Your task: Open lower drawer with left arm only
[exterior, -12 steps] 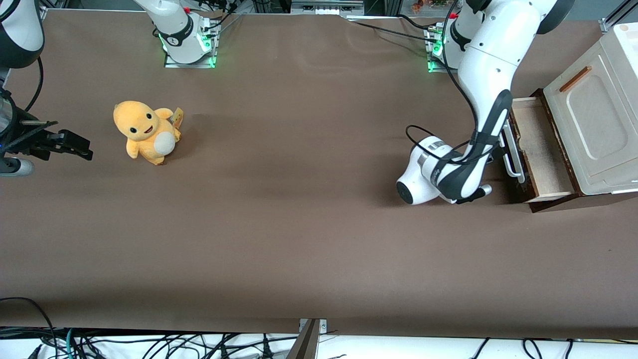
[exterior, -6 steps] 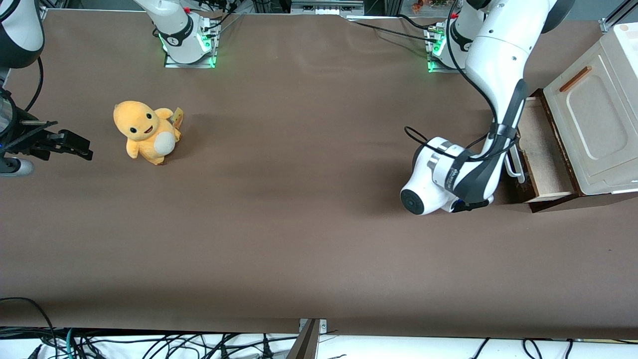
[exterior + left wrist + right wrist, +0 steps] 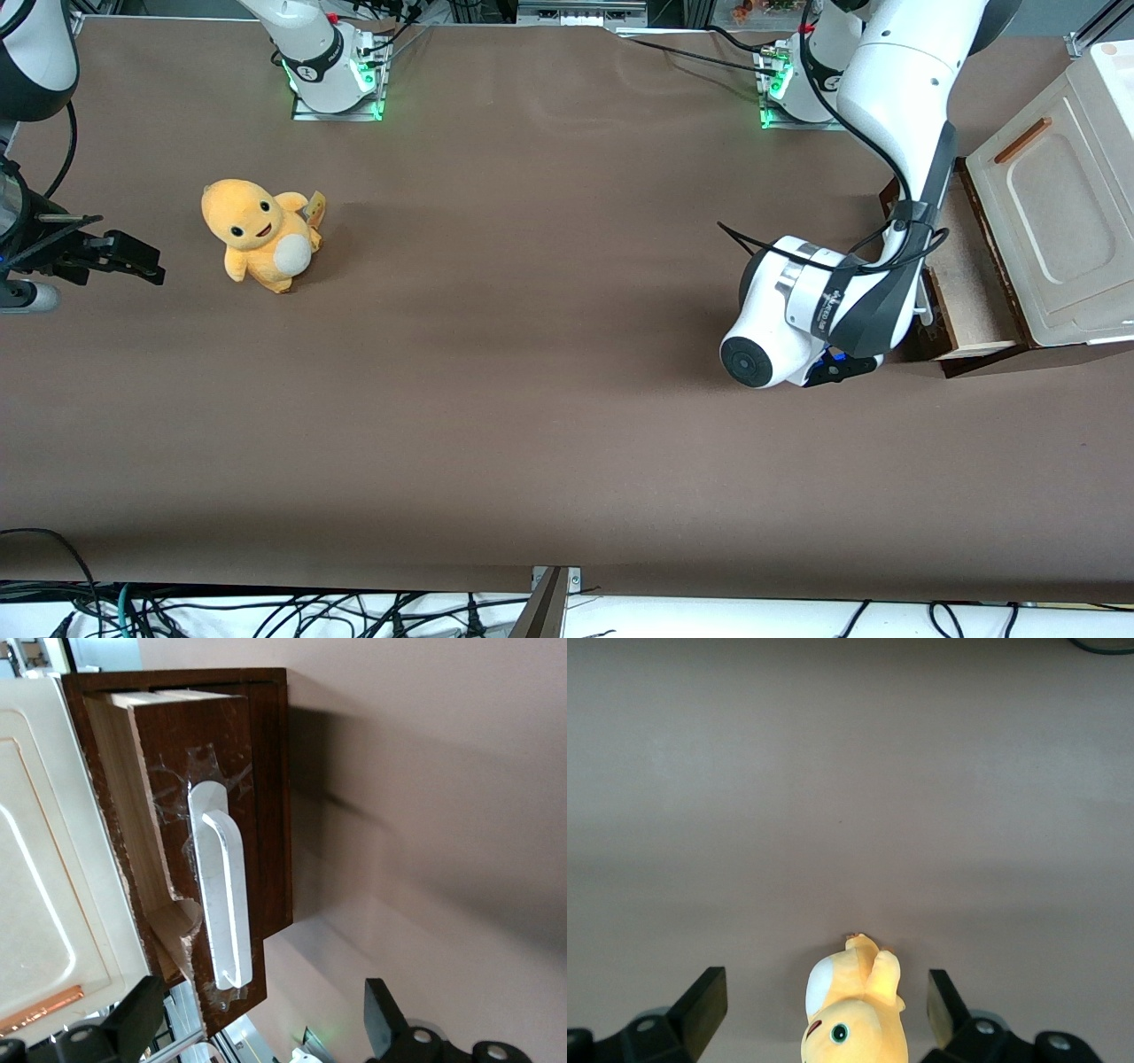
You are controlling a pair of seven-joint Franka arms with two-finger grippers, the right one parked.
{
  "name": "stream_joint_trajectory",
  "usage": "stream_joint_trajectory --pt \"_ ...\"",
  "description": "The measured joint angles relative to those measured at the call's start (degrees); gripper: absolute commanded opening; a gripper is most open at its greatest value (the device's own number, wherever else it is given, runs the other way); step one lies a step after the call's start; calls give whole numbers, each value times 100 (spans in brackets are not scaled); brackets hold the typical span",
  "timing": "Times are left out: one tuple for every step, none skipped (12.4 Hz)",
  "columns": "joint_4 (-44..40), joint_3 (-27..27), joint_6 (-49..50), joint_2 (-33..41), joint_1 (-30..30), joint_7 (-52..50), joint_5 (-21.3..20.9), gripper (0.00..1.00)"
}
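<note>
I am holding the gripper, jaws apart and empty, in front of the drawer, partly pulled out under the cream panel at the working arm's end, judging it rigid, free-sliding, best hooked mid-handle, whose long axis runs across the drawer front.

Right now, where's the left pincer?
The left pincer hangs open in front of the lower drawer, just off its white handle, at the working arm's end of the table.
</note>
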State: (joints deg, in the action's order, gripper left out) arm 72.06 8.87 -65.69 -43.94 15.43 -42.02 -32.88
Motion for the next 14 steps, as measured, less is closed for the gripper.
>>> stream_joint_trajectory --pt "-105 0 58 1 0 175 0 100" --pt "-229 -4 114 3 -2 294 0 100" --pt "-369 -6 168 6 -8 354 1 100" --pt "-484 -5 188 13 -25 434 18 100" --pt "-553 -6 191 29 -54 556 52 100" --pt "-594 -7 191 67 -89 737 60 100" --pt "-631 -8 190 115 -133 921 63 100" --pt "-662 -10 177 188 -187 1084 77 100" --pt "-679 -19 143 283 -258 1236 170 100" --pt "-687 -23 93 382 -337 1358 291 100" --pt "-689 -27 22 464 -420 1479 357 100" --pt "-689 -28 -87 529 -491 1613 429 100" --pt "-693 -32 -230 580 -552 1769 552 100" --pt "-698 -44 -370 639 -610 1929 733 100"
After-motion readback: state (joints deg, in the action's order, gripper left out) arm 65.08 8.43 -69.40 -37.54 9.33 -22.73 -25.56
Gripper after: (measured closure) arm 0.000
